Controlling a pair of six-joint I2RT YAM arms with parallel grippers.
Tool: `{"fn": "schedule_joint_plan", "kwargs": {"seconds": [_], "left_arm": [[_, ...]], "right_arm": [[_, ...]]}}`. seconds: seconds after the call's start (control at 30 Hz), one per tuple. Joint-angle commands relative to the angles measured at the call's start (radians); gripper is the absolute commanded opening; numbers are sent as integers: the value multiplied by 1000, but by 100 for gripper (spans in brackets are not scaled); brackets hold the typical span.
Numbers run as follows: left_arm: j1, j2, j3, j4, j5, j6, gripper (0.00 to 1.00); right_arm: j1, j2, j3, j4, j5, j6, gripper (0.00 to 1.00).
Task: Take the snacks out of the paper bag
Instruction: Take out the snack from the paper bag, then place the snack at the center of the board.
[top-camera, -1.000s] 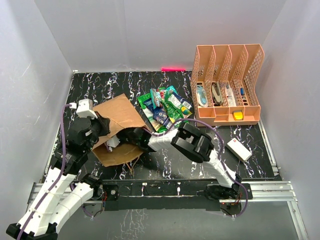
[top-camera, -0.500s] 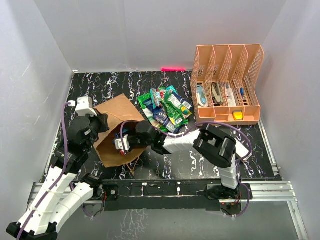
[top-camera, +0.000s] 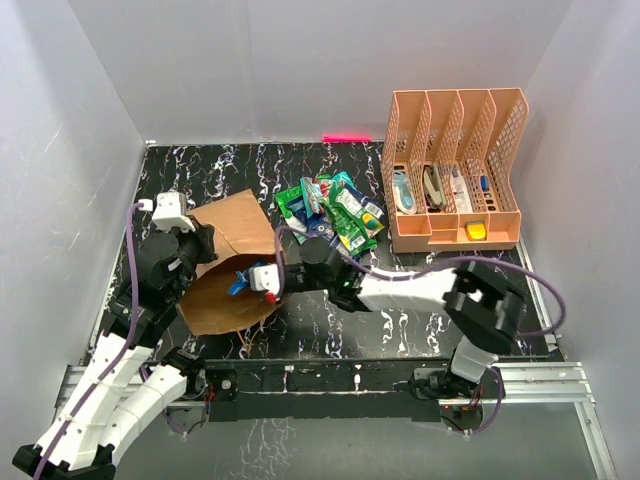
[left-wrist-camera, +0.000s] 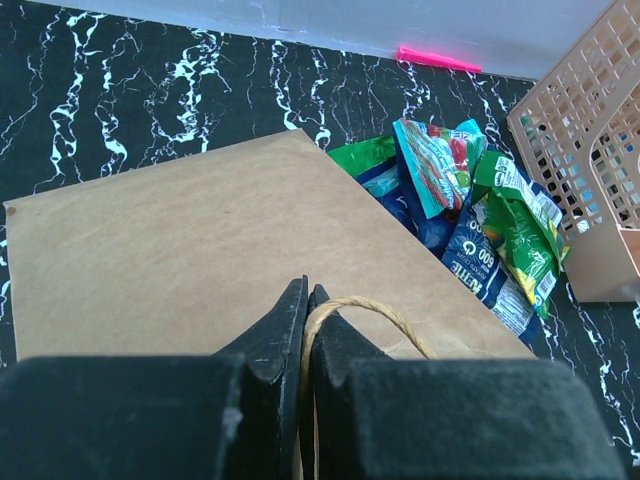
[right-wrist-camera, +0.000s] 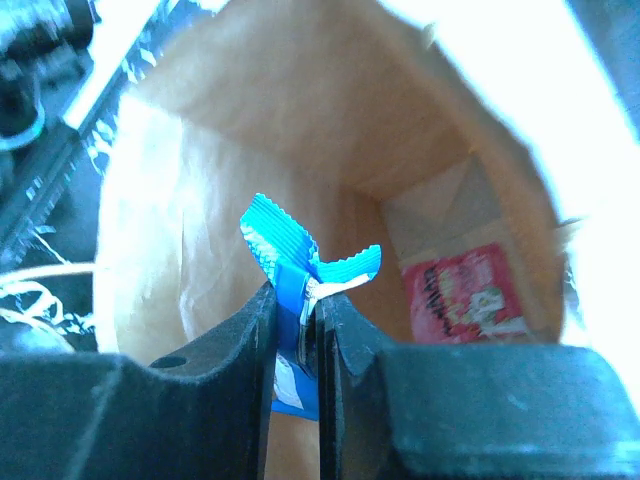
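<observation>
While clamped in the right hand (right-wrist-camera: 296, 296), blue wrapper (right-wrist-camera: 281, 240) inside the open paper bag (right-wrist-camera: 330, 130).

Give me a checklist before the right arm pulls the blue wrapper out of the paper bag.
1. Right jaws shut on blue wrapper: ok.
2. Left jaws pinching twisted handle, holding paper bag up: ok.
3. Bag mouth open wide around the wrapper: ok.
4. Wrapper clear of the bag wall: cannot tell.
5. Bag emptied: not ok, red pouch lies inside.
6. Drop spot, snack pile beside the bag: ok.
</observation>
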Motion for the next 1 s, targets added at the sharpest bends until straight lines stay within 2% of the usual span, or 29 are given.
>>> {"fn": "schedule_joint_plan", "kwargs": {"seconds": [0.0,0.17,0.27,0.37,0.5,0.67,0.73,0.83,0.97], "left_arm": [[1,-11,4,35,-3,41,0],[1,-8,-27,63,10,39,0],[1,1,-36,62,-17,55,0],[1,16,-32,50,-69,52,0],[1,33,-32,49,-75,52,0],[1,58,-32,53,-77,52,0],[1,65,-31,53,-75,52,0],[2,71,-29,53,-75,52,0],[3,71,-29,51,-72,50,0]], "right_arm": [[0,-201,-16,-32,-56,89,10],[1,-401,-87,-206,-45,98,10],[0,-518,-180,-260,36,125,10],[0,-624,-303,-259,186,180,10],[0,-718,-445,-223,474,280,10],[-8,-753,-569,-120,822,462,10],[-29,-740,-586,-101,915,546,10],[-99,-705,-567,-120,927,686,11],[-236,-652,-498,-169,732,792,10]]}}
